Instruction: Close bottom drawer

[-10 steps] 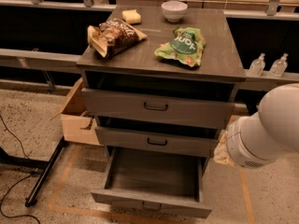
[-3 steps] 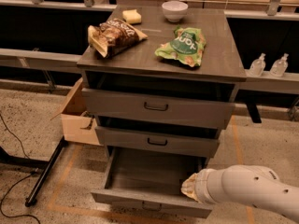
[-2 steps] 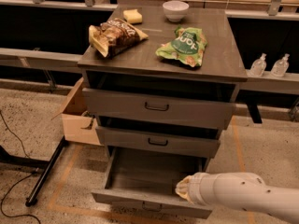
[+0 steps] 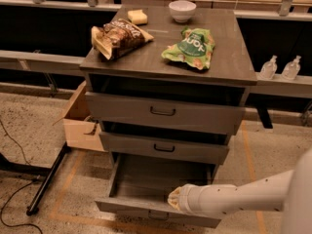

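Observation:
The bottom drawer (image 4: 146, 182) of the grey cabinet stands pulled far out, its deep plain box showing empty. Its front panel (image 4: 126, 209) with a small dark handle (image 4: 157, 214) faces the lower edge of the view. My gripper (image 4: 174, 199) at the end of the white arm reaches in from the right and sits at the drawer's front edge, just above the handle. The middle drawer (image 4: 163, 148) and top drawer (image 4: 163, 112) are slightly open.
On the cabinet top (image 4: 234, 65) lie a brown chip bag (image 4: 117, 35), a green chip bag (image 4: 191, 47), a yellow sponge (image 4: 137, 16) and a white bowl (image 4: 182, 10). A cardboard box (image 4: 80, 118) and a black stand leg (image 4: 46, 182) are on the left. Two bottles (image 4: 280, 67) stand on the right.
The arm came down from beside the middle drawer and moved leftward along the bottom drawer's front edge toward its centre. The drawer stays open about as far.

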Available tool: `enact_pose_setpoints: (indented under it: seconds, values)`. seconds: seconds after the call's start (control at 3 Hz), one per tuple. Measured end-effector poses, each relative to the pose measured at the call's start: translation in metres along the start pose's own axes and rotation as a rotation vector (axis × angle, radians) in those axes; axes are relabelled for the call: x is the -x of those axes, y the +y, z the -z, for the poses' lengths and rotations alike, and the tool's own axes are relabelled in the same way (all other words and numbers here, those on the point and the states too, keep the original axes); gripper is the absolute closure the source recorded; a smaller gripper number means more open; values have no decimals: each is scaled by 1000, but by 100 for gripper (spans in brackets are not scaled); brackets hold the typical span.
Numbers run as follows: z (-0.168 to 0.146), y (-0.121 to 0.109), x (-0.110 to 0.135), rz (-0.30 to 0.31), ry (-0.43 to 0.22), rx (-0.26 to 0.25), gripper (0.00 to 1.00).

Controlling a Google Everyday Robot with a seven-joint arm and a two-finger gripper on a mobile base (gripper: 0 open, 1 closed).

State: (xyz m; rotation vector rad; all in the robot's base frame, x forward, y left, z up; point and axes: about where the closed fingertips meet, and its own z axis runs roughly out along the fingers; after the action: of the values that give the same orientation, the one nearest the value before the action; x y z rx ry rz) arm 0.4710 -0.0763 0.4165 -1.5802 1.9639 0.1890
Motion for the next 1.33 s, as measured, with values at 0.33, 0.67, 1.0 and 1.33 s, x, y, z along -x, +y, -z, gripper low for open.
enact_pose_setpoints:
  seconds: [0.33,0.67,1.0,1.33]
  values:
    - [-46,20,-19,15,26,4,100]
    - [-88,30,-22,39,3,-28,100]
    - [-128,52,-13,32,-60,-16,100]
    - [-127,52,-13,32,-60,-16,100]
